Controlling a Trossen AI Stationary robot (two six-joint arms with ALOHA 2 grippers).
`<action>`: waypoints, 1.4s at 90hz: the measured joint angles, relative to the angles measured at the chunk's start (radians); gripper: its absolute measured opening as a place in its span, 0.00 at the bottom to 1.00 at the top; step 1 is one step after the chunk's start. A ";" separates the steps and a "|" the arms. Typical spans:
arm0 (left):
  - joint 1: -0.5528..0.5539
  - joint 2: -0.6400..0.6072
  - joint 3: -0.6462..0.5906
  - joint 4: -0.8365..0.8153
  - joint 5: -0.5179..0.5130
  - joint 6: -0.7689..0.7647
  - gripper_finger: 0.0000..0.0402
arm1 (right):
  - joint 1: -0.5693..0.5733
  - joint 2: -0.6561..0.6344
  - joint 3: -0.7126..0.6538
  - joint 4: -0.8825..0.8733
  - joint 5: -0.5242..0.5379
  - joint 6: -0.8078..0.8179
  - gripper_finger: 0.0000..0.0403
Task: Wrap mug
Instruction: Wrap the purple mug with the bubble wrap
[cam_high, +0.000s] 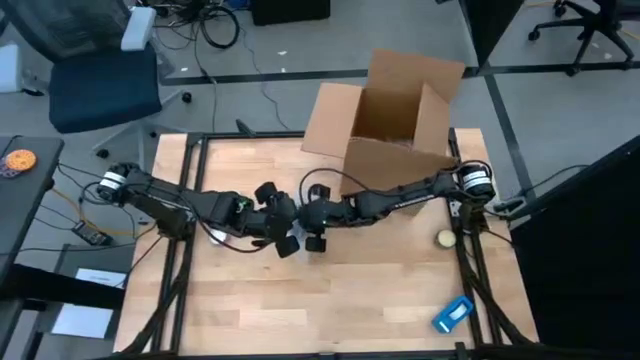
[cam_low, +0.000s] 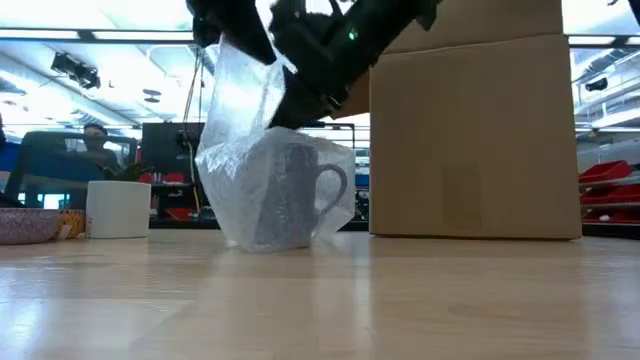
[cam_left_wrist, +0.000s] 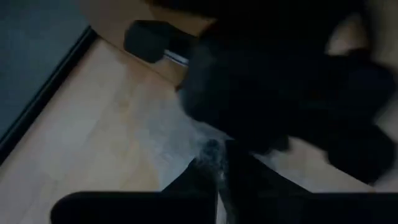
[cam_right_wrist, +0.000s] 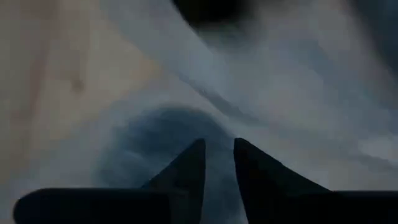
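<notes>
Half wrapped — mug (cam_low: 297, 196) under bubble wrap (cam_low: 240, 140), top unfolded; left claw (cam_left_wrist: 217, 171) pinching the sheet, right claw (cam_right_wrist: 217, 163) open over the mug.

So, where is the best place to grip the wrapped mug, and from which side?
Probably from above, across the body of the mug, away from the handle. It stands upright on the table, its handle pointing toward the cardboard box, and loose bubble wrap rises over it, so fingers should close through the wrap.

Glossy bubble wrap (cam_low: 240, 150), matt cardboard box (cam_low: 470, 140)
</notes>
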 joint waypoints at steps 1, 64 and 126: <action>0.000 0.000 0.000 0.000 0.000 0.000 0.00 | -0.003 0.000 0.000 -0.006 -0.001 0.000 0.14; 0.000 0.000 0.001 0.011 -0.004 0.000 0.00 | -0.045 -0.021 -0.002 -0.086 0.062 -0.130 0.13; -0.002 0.000 0.001 0.071 -0.006 0.000 0.00 | -0.095 -0.019 -0.002 -0.134 0.241 -0.368 0.13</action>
